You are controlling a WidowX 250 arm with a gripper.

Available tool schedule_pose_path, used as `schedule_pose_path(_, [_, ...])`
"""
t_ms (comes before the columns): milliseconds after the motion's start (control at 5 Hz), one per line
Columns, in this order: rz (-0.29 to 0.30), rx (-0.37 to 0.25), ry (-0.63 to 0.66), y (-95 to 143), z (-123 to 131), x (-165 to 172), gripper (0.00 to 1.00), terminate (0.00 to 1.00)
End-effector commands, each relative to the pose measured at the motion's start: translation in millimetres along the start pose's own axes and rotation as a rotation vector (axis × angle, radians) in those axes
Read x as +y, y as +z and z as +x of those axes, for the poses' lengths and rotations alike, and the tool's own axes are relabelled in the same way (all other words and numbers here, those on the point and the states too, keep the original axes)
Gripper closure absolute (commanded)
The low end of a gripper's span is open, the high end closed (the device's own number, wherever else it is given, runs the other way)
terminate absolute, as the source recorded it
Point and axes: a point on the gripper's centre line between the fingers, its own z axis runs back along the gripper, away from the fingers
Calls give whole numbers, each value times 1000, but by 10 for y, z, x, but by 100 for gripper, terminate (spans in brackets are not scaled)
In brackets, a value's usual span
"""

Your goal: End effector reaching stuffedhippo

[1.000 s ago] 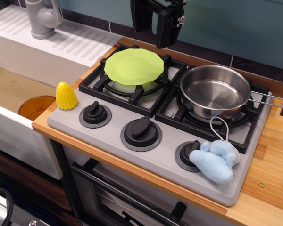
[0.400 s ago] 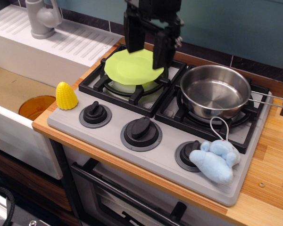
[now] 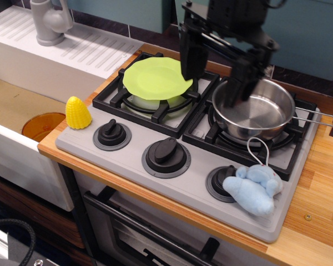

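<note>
The light blue stuffedhippo (image 3: 253, 188) lies on the grey stove front at the lower right, beside the right knob, its thin white loop string reaching up toward the pan. The black end effector (image 3: 212, 85) hangs above the left rim of the steel pan, well up and left of the hippo. Its two long dark fingers (image 3: 189, 57) are spread wide apart and hold nothing.
A green plate (image 3: 157, 77) sits on the left burner and a steel pan (image 3: 254, 108) on the right burner. A yellow toy corn (image 3: 77, 113) stands at the stove's left corner. Three black knobs (image 3: 165, 154) line the front. A sink and grey faucet (image 3: 47, 21) are at left.
The gripper has moved right, from above the green plate to over the pan's left rim, with its fingers spread wider. The hippo has not moved.
</note>
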Motion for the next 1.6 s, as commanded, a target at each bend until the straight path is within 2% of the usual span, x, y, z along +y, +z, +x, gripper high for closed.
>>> schedule_pose_path(0, [-14, -90, 17, -52, 28, -435, 0, 0])
schedule_pose_path(600, [-7, -181, 29, -456, 329, -681, 0, 0])
schedule_pose_path(800, [14, -202, 30, -586, 366, -678, 0, 0])
schedule_pose_path(1400, [-17, -288, 32, -1021, 289, -713, 0, 0])
